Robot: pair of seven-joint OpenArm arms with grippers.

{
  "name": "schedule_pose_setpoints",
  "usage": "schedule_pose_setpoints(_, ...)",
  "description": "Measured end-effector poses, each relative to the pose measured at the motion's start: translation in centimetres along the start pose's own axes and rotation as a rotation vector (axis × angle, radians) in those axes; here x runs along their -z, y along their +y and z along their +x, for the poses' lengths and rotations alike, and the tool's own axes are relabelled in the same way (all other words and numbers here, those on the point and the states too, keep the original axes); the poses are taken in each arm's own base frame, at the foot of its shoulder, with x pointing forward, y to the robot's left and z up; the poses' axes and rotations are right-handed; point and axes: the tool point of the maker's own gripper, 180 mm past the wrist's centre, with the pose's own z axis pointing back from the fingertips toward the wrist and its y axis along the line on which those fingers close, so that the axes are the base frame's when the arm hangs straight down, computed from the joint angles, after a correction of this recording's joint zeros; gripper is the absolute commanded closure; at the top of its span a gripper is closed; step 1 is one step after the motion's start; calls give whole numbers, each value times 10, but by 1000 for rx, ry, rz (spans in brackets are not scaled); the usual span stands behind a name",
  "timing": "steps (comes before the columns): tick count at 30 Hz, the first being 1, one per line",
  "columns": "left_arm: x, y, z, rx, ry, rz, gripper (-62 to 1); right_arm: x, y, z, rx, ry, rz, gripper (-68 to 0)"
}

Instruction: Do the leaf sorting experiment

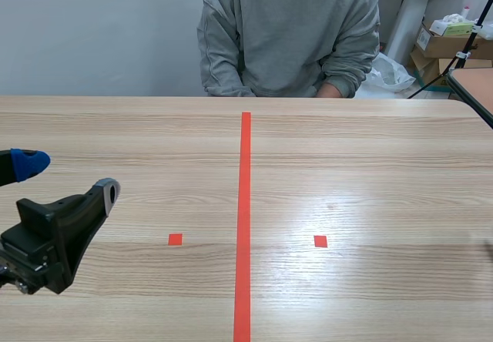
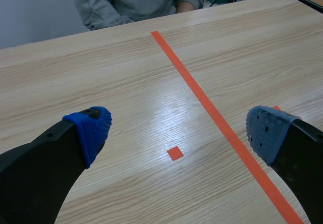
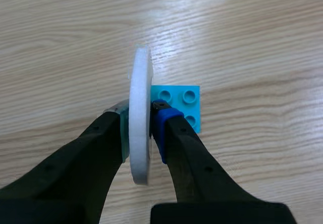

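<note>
White disc (image 3: 140, 77), upright — turquoise brick (image 3: 185, 103), flat

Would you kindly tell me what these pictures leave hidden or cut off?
Right wrist view: the white disc in the right gripper is edge-on, so its faces are unseen.
Same view: the disc and a finger cover part of the turquoise brick.
Scene view: that gripper, disc and brick fall outside the frame.

Lighting bright and even, from overhead. White glare on the table (image 1: 339, 199) right of the tape line (image 1: 245, 203); shadows faint.
</note>
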Motion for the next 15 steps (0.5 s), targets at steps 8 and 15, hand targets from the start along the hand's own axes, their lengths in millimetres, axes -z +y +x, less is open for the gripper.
schedule_pose_setpoints(8, 0, 0, 0, 0, 0, 0, -572, 0, 3, -3, -9, 8, 14, -11)
schedule_pose_setpoints(15, 0, 0, 0, 0, 0, 0, -572, 1, 5, -6, -22, 17, 18, -119)
